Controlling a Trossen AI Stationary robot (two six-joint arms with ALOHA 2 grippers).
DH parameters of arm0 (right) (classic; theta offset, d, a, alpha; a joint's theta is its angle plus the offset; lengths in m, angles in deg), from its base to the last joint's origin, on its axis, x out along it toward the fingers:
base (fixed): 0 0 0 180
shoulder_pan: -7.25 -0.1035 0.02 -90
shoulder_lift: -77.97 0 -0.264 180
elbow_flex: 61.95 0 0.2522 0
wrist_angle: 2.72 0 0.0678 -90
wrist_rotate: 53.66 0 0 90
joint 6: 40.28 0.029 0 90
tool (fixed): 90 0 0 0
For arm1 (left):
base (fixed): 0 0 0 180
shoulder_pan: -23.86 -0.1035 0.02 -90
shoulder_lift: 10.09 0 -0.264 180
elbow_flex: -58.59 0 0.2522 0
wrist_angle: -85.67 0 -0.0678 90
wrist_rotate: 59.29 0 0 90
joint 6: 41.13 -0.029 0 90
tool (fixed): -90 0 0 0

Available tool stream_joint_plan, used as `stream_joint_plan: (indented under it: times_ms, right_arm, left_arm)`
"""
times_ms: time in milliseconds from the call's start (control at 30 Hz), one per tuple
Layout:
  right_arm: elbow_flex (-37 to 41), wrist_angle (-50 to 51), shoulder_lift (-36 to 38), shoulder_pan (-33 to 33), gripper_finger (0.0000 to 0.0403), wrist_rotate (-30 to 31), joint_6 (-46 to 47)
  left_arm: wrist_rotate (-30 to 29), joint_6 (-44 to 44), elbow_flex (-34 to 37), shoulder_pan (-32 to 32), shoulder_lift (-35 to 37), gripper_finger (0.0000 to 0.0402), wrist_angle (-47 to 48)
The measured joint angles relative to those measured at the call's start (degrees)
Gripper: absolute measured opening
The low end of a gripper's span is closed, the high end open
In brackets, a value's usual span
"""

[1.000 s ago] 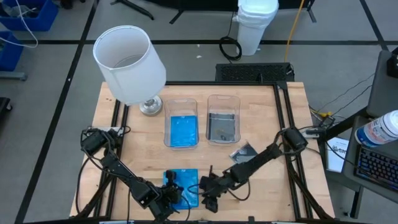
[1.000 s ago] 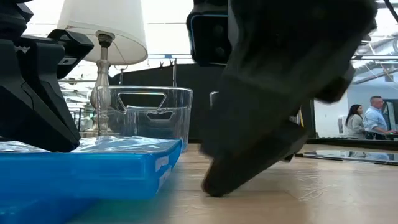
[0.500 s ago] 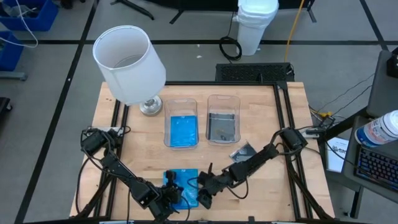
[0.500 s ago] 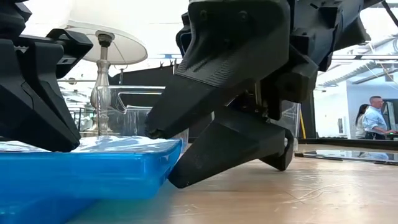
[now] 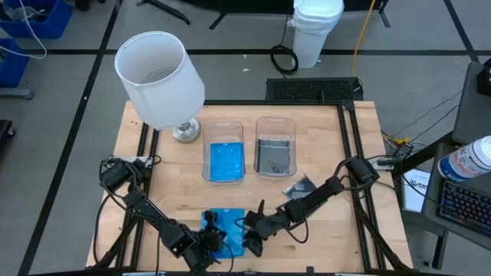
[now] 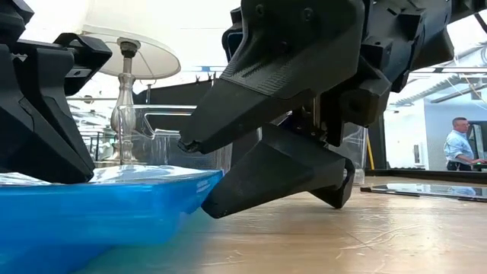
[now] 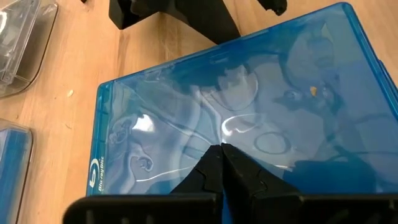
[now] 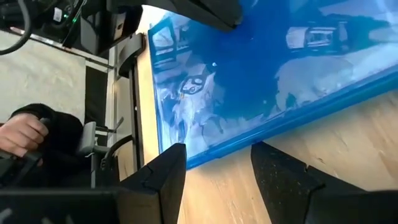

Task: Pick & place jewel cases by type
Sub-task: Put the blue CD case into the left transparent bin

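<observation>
**Thin blue case flat on the worktop, one tool pressing on it, one open at its edge**

The left tool (image 7: pixel 221 152) has its fingers closed together with nothing between them, tips resting on the glossy top face of the blue case (image 7: pixel 249 112). It pins rather than grips. The right tool (image 6: pixel 198 175) stands open just beside the case's edge, one finger above the rim and one low near the worktop (image 6: pixel 342 236), so the edge lies at the mouth of the gap; I cannot tell whether either finger touches yet.

The case lies flat at the near edge of the worktop, under both tools. It looks light, stiff and thin, with a slick clear sleeve that throws back reflections. That surface will likely slide under a pressing fingertip, and a hard pinch could crack a corner or spring the lid. The sensible hold is across the thickness at an edge, near the middle of a side, with the lower finger wedged under the rim while the other tool keeps the case from skating away.

Beyond the tools, two clear tubs (image 5: pixel 223 150) sit side by side; the one farther from the right tool holds a blue case, the other dark ones. A dark case (image 5: pixel 301 186) lies loose near the right arm. A lamp (image 5: pixel 159 80) stands past the tubs.
</observation>
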Motion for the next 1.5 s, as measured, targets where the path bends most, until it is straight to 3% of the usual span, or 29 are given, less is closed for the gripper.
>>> stream_joint_plan:
  times_ms: [267, 433, 633, 867, 1067, 1300, 1500]
  right_arm:
    - [-0.07, 1.41, -0.12, -0.01, 0.0171, 1.63, -3.49]
    - [-0.17, 4.83, -0.04, 0.07, 0.0171, 3.08, -4.54]
    - [-0.15, 6.84, -0.01, -0.38, 0.0171, 5.02, -7.4]
    - [-0.11, 6.75, -0.06, -1.74, 0.0171, 6.11, -10.04]
    - [-0.11, 6.82, -0.1, -2.26, 0.0171, 6.77, -10.36]
    - [-0.07, 13.62, 2.66, -3.75, 0.0171, 6.73, -12.18]
    - [0.11, 18.7, 5.17, -5.39, 0.0171, 11.23, -14.86]
  left_arm:
    - [-0.38, -0.07, -0.02, 0.0, -0.02, 0.0008, -0.02]
    - [-2.11, -7.18, -1.0, 1.16, 0.93, 0.0015, -1.29]
    - [0.05, -12.4, -3.95, 3.65, 5.68, 0.0033, -0.4]
    - [4.34, -2.7, -4.31, 6.85, 9.7, 0.0006, 6.81]
    - [7.1, 5.17, -4.26, 7.27, 7.83, 0.0017, 9.93]
    - [8.08, 7.38, -4.31, 6.96, 6.27, 0.0005, 12.17]
    - [7.43, 7.64, -4.33, 6.91, 6.38, 0.0021, 13.21]
